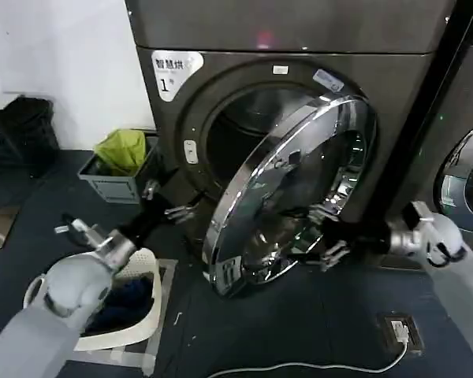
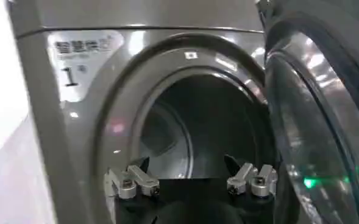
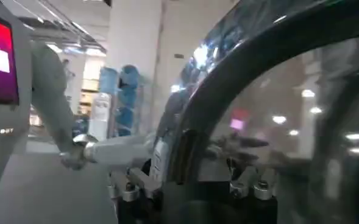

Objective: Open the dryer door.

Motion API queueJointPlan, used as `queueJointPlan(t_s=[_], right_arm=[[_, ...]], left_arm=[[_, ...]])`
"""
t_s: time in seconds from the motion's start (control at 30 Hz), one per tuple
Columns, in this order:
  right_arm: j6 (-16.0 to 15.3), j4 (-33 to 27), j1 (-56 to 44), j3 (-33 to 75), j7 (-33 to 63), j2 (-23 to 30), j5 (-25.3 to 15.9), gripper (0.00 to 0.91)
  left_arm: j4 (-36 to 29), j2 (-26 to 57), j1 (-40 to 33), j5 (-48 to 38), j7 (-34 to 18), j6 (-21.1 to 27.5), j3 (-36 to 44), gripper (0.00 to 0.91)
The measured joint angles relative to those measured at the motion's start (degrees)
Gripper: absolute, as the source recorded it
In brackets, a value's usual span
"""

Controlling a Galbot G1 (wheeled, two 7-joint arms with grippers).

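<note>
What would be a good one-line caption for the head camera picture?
Dryer door swung partly open, the right hand at its chrome rim, the left hand open below the drum opening.

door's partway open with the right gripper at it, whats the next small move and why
Probably move the left gripper in toward the dryer door's inner side and back off the right gripper, which sits against the door's outer glass and chrome rim. The door stands only partly open, still angled across the drum opening. The left gripper, open, waits low in front of that opening, so it can reach the door's inner side.
</note>
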Motion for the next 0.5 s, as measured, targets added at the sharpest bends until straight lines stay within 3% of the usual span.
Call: queueJointPlan(t_s=[0.33, 0.5], right_arm=[[1.73, 5.61, -21.64, 24.05, 1.7, 3.48, 1.8, 0.907], [5.21, 8.56, -33.1, 36.87, 5.43, 7.45, 3.3, 0.907]], left_arm=[[2.24, -3.29, -6.28, -0.11, 0.79, -0.81, 7.37, 0.907], [2.83, -4.93, -8.36, -0.24, 1.27, -1.6, 11.03, 0.907]])
